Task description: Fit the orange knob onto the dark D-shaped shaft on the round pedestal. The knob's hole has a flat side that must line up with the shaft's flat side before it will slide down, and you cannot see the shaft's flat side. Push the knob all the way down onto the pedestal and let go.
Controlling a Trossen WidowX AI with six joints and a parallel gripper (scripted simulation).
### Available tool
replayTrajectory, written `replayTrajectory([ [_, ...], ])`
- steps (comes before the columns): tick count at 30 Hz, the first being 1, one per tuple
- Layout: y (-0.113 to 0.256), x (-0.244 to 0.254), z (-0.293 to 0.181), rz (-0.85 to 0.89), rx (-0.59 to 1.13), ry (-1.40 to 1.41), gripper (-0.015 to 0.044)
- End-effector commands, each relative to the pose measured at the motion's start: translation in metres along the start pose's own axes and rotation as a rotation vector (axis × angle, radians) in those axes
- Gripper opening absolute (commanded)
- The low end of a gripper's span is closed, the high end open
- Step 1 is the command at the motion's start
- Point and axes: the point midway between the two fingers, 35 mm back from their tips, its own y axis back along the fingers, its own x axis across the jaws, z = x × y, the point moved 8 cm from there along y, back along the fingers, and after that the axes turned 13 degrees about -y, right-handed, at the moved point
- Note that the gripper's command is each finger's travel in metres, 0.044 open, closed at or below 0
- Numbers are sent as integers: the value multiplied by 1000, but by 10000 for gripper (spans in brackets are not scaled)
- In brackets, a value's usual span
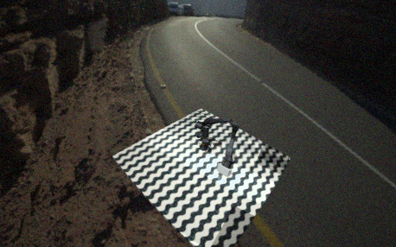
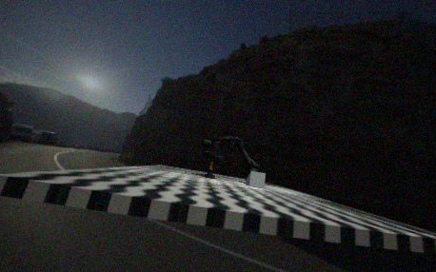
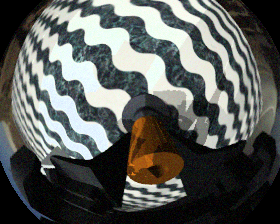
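Observation:
The orange knob [image 3: 152, 131] [image 2: 211, 166] tapers toward its far end and stands roughly upright in my grasp. My gripper [image 3: 153, 149] is shut on the knob, with a dark finger on each side. The dark round pedestal [image 3: 133, 106] [image 2: 209, 175] shows just beyond the knob's far end in the wrist view, and directly below the knob in the exterior view. The shaft is hidden by the knob, so its flat side and how far the knob is down on it cannot be told. In the top view the knob and pedestal are small and dark beneath the wrist.
The arm's pale base block [image 1: 224, 169] [image 2: 256, 179] stands on the wavy black-and-white striped table top [image 1: 164, 173] [image 2: 114, 190]. The arm reaches from it over to the pedestal. Shadows of the arm fall beside the pedestal in the wrist view. A road and rocky slopes surround the table top.

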Motion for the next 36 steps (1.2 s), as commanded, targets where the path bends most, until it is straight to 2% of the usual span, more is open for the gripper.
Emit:
replayTrajectory([
  [1,4,0,-4,-2,-5,-665,0],
  [6,4,0,-4,-1,-5,-1001,0],
  [8,4,0,-3,-1,-5,-1047,0],
  [36,1,0,-1,-1,-6,-1047,0],
])
